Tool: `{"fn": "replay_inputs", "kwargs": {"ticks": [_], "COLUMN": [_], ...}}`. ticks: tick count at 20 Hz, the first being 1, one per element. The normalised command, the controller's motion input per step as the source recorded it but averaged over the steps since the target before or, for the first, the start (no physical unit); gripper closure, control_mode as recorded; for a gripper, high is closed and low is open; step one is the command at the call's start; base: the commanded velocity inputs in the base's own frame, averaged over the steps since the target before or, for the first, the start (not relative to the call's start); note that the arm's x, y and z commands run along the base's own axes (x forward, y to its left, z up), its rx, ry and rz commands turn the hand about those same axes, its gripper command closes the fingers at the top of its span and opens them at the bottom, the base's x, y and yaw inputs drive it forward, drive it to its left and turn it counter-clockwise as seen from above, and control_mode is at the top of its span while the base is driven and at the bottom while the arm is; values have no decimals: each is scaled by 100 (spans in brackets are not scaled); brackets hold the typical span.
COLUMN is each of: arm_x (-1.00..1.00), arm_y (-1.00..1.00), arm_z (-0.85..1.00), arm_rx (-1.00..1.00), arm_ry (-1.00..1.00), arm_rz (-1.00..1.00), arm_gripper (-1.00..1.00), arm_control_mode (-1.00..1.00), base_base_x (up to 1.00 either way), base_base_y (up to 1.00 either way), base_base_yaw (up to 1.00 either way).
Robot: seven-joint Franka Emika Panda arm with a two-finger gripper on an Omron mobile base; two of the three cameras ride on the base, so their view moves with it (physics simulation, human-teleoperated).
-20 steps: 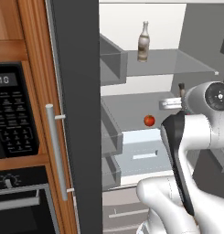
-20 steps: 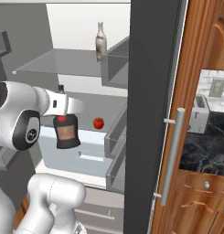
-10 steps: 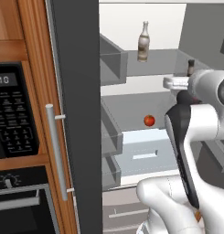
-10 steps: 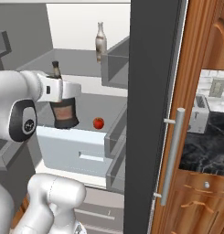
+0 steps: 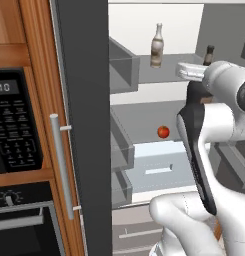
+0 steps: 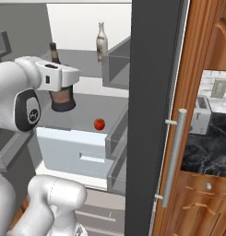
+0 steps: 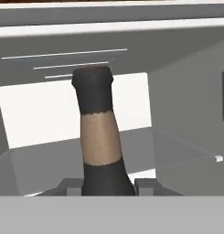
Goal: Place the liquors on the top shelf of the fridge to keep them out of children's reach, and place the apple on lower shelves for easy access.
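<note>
Hand view: end effector [image 7: 107, 185] clamped w/ dark bottle [image 7: 100, 141]

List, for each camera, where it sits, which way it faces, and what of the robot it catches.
Left base view: behind the arm on its left, facing the open fridge; white arm at lower right.
Right base view: behind on the right, same fridge; arm at lower left, gripper shut on the dark bottle.
Hand view: on the hand, looking along the gripper past the bottle's neck into the fridge.
Shared: both base views show the pale bottle on the top shelf and the apple lower down.
</note>
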Motion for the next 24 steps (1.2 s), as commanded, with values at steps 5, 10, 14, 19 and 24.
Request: {"fn": "replay_inputs", "kwargs": {"ticks": [5,10,14,19,24], "arm_x": [36,54,60,53,54], "arm_y": [21,10,8,10,6], "arm_z": [43,19,0,0,-2], "arm_rx": [0,0,0,0,1], "arm_ry": [5,5,0,0,0], "arm_rz": [1,6,13,13,14], "arm_gripper": [100,100,100,100,100], "arm_control_mode": [-100,-100,-100,-100,-100], "base_base_x": [0,0,0,0,0], "base_base_y": [0,0,0,0,0], "base_base_yaw": [0,0,0,0,0]}}
